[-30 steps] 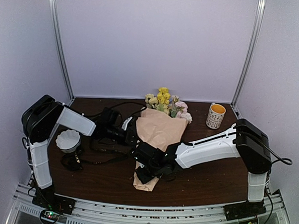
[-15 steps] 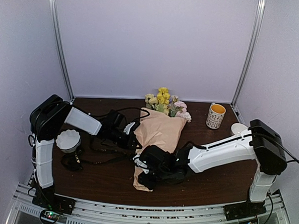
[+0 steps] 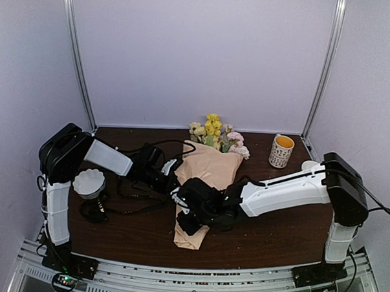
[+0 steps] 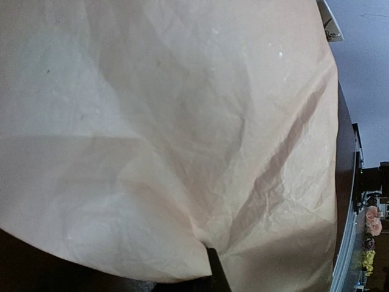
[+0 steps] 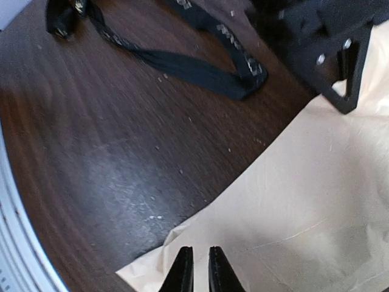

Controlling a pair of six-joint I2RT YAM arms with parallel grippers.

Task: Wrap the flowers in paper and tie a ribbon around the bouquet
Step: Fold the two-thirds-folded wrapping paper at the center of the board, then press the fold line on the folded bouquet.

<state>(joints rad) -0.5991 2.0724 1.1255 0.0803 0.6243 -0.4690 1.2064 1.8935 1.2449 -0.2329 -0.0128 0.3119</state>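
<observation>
At centre, left gripper point(image 3: 171, 177) seemingly pinching paper point(image 4: 182, 121)

No words clear enough to read anywhere. Small pale letters in a row along the black ribbon point(image 5: 182, 67), out in front of the jaws of the right gripper point(image 5: 196, 252) and a bit to their left. Too blurry to spell out, not even one letter. Tiny dark marks all over the white mug point(image 3: 281, 153), far from those jaws, off to the right and farther back on the table. Too small to tell as letters, numbers or just dots.
</observation>
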